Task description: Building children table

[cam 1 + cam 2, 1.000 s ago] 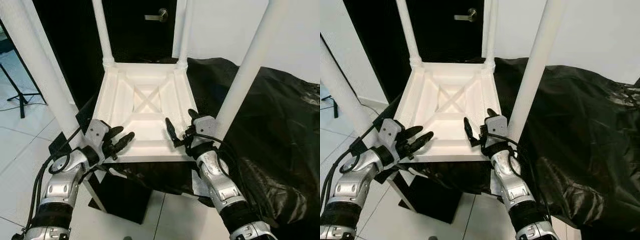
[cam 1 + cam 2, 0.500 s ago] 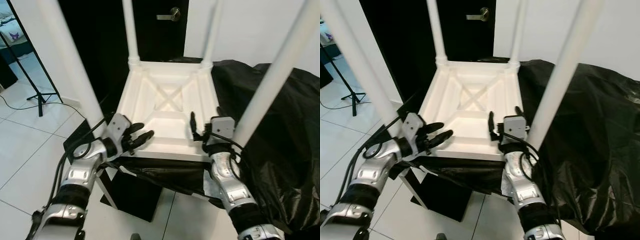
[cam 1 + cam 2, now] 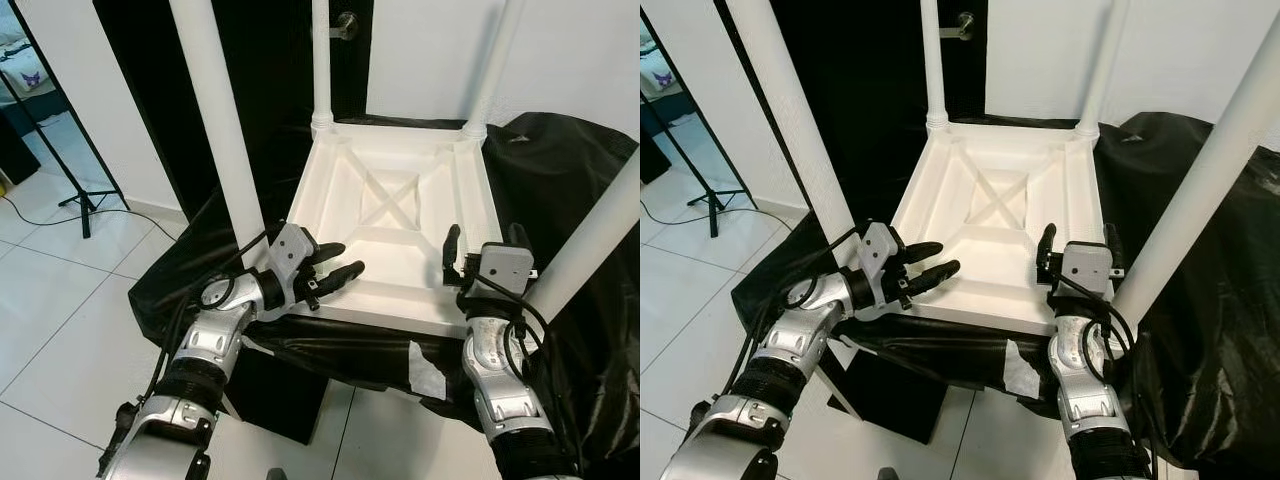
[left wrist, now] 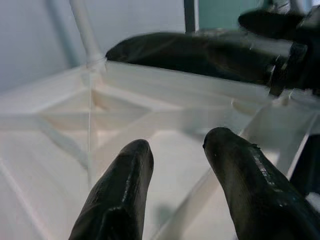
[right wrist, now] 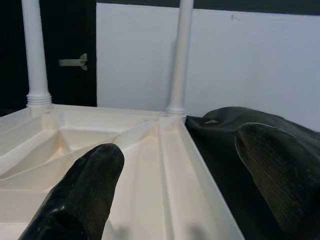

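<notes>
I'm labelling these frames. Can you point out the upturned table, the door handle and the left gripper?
table (image 3: 395, 200), left eye view, on the cross brace of its underside.
door handle (image 5: 73, 62), right wrist view, on the lever.
left gripper (image 3: 338, 265), left eye view, between its fingertips.

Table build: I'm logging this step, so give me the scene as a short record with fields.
object: white table, upside down, four legs up
support: surface covered with black sheet
left gripper: open, over the table's near left edge
right gripper: open, at the near right corner, beside the near right leg
background: dark door with a handle, white wall, tiled floor
</notes>
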Tool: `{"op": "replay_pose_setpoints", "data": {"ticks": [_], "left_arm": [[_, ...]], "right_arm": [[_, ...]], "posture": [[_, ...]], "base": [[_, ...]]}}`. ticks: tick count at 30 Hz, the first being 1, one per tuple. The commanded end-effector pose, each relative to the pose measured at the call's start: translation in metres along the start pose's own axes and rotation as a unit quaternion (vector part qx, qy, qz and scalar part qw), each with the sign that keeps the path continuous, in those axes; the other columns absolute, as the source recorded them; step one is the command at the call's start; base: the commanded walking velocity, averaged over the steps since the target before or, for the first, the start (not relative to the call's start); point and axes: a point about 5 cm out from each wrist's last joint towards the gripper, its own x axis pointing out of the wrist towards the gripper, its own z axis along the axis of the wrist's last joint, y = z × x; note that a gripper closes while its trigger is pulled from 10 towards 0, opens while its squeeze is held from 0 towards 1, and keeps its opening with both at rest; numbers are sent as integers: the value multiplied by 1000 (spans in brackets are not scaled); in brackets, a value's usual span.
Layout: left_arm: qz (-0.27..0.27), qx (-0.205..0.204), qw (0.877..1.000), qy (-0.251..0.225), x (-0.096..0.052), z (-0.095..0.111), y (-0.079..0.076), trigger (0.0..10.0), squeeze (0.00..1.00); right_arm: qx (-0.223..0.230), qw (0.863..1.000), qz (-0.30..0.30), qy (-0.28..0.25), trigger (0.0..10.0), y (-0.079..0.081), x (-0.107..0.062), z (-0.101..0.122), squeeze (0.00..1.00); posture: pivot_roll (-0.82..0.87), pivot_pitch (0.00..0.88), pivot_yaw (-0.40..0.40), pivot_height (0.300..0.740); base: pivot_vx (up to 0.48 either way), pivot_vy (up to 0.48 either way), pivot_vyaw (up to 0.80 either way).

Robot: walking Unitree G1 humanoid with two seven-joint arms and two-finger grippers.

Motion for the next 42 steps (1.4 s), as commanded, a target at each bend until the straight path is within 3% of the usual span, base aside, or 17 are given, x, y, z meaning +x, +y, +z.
{"op": "replay_pose_setpoints", "data": {"ticks": [1, 5, 8, 11, 19, 20, 21, 22, 23, 26, 28, 30, 33, 38, 39, 41, 42], "left_arm": [[-6, 3, 1000, -9, 2, 4, -9, 10000, 0], [-8, 1, 1000, -18, -2, 8, -18, 10000, 0], [-9, -5, 1000, -15, -22, 8, -37, 10000, 0], [3, -6, 1000, -11, -31, 8, -41, 10000, 0], [43, -9, 999, 28, -79, 11, -45, 10000, 0], [45, -12, 998, 40, -90, 13, -47, 10000, 0], [45, -12, 998, 40, -90, 13, -47, 10000, 0], [40, -23, 997, 63, -109, 15, -49, 10000, 0], [40, -23, 997, 63, -109, 15, -49, 10000, 0], [28, -37, 994, 100, -135, 15, -48, 10000, 0], [28, -39, 993, 109, -142, 14, -47, 10000, 0], [24, -62, 987, 146, -160, 10, -43, 10000, 0], [50, -57, 977, 198, -186, -2, -23, 10000, 0], [96, -41, 970, 221, -199, -9, -1, 10000, 0], [133, -19, 961, 240, -208, -12, 20, 10000, 0], [144, -10, 959, 243, -209, -12, 26, 10000, 0], [188, 15, 953, 238, -208, -10, 45, 10000, 0]], "right_arm": [[21, 999, 43, 6, 10000, 13, -4, -2, 0], [32, 995, 97, 3, 10000, 28, -4, 0, 0], [46, 987, 151, 18, 10000, 37, -8, -3, 0], [50, 985, 166, 18, 10000, 37, -10, -3, 0], [51, 978, 203, 23, 10000, 26, -30, -5, 0], [50, 977, 207, 24, 10000, 23, -33, -4, 0], [50, 977, 207, 24, 10000, 23, -33, -4, 0], [50, 976, 212, 25, 10000, 17, -37, -3, 0], [50, 976, 212, 25, 10000, 17, -37, -3, 0], [53, 971, 233, 26, 10000, 13, -44, 1, 0], [56, 969, 240, 27, 10000, 13, -46, 2, 0], [55, 961, 269, 25, 10000, 13, -53, 5, 0], [67, 947, 313, 27, 10000, 16, -61, 10, 0], [75, 935, 344, 34, 10000, 17, -65, 12, 0], [86, 927, 362, 48, 10000, 17, -69, 12, 0], [87, 925, 367, 51, 10000, 17, -70, 12, 0], [90, 918, 380, 66, 10000, 16, -74, 9, 0]], "posture": [[-17, 0, 29, 740], [-6, 0, 21, 740], [23, 0, 0, 740], [32, 0, -8, 740], [51, 0, -24, 740], [51, 0, -23, 740], [51, 0, -23, 740], [51, 0, -21, 740], [51, 0, -21, 740], [52, 0, -18, 740], [52, 0, -18, 740], [55, 0, -18, 740], [50, 0, -16, 740], [45, 0, -14, 740], [41, 0, -12, 740], [41, 0, -12, 740], [35, 0, -15, 740]], "base": [[0, 0, 0], [0, 0, 0], [0, 0, 0], [0, 0, 0], [0, 0, 0], [0, 0, 0], [0, 0, 0], [0, 0, 0], [0, 0, 0], [0, 0, 0], [0, 0, 0], [0, 0, 0], [0, 0, 0], [0, 0, 0], [0, 0, 0], [0, 0, 0], [0, 0, 0]]}}
